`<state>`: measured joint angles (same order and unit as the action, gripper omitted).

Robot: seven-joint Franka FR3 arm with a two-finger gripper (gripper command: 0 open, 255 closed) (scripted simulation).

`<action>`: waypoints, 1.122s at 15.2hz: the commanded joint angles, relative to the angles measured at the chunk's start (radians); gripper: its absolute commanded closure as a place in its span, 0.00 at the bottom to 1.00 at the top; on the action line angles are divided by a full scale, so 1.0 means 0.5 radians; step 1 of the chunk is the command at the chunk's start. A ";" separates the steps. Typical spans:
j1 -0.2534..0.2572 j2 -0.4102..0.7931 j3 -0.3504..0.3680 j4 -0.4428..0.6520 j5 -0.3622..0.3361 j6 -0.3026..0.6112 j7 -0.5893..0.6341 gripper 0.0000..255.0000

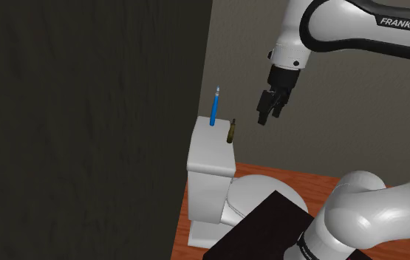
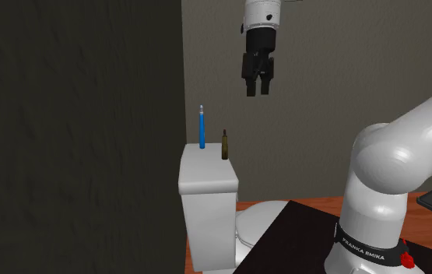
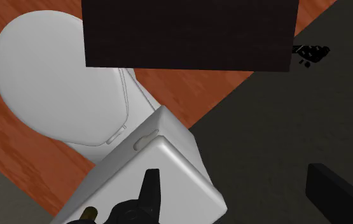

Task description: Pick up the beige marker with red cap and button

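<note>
A slim dark olive-brown marker stands upright on the lid of a white toilet tank, near the lid's edge. A blue marker stands upright beside it. My black gripper hangs open and empty in the air, above the tank and off to the right in both exterior views, well apart from both markers. In the wrist view the gripper looks down past the tank. A brownish tip shows beyond one finger.
The toilet's closed seat lid lies below the tank over a reddish wooden floor. My black stand is close beside the bowl. A dark wall rises left of the tank, a grey wall behind it.
</note>
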<state>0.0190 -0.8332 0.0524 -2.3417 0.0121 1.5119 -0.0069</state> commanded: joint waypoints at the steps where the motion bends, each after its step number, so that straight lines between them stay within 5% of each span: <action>1: 0.000 0.000 0.000 0.000 0.000 0.000 0.000 0.00; 17: -0.290 1.089 -0.099 0.412 -0.185 0.607 0.292 0.00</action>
<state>-0.1163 -0.3239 0.0100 -2.1571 -0.0738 1.8032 0.1327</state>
